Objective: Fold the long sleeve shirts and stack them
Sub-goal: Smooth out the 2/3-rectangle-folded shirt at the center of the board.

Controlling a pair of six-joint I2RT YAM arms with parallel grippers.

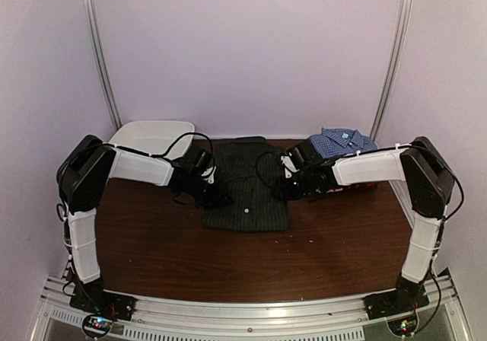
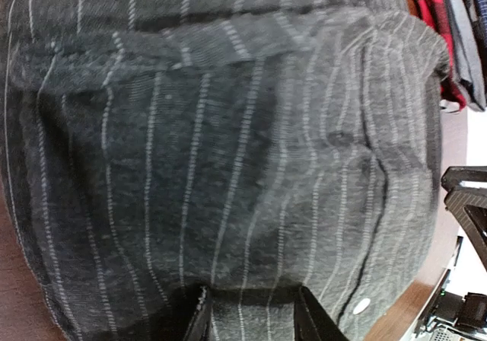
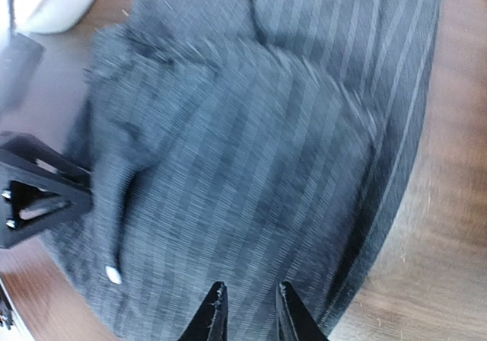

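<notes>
The black pinstriped long sleeve shirt [image 1: 245, 189] lies folded in the middle of the table and fills both wrist views [image 2: 228, 166] [image 3: 251, 143]. My left gripper [image 1: 219, 197] rests on its left side. Its jaws [image 2: 255, 314] stand partly open, with flat striped cloth in the gap and the tips resting on top of it. My right gripper [image 1: 284, 186] is on the shirt's right side. Its jaws [image 3: 249, 310] stand slightly apart over smooth cloth, pinching nothing. A light button [image 2: 361, 305] [image 3: 113, 275] shows near the shirt's near edge.
A blue checked shirt [image 1: 342, 141] tops a pile at the back right, with red-black cloth [image 2: 426, 6] below it. A white tub [image 1: 152, 137] stands at the back left. Bare brown table [image 1: 251, 265] lies between the shirt and the arm bases.
</notes>
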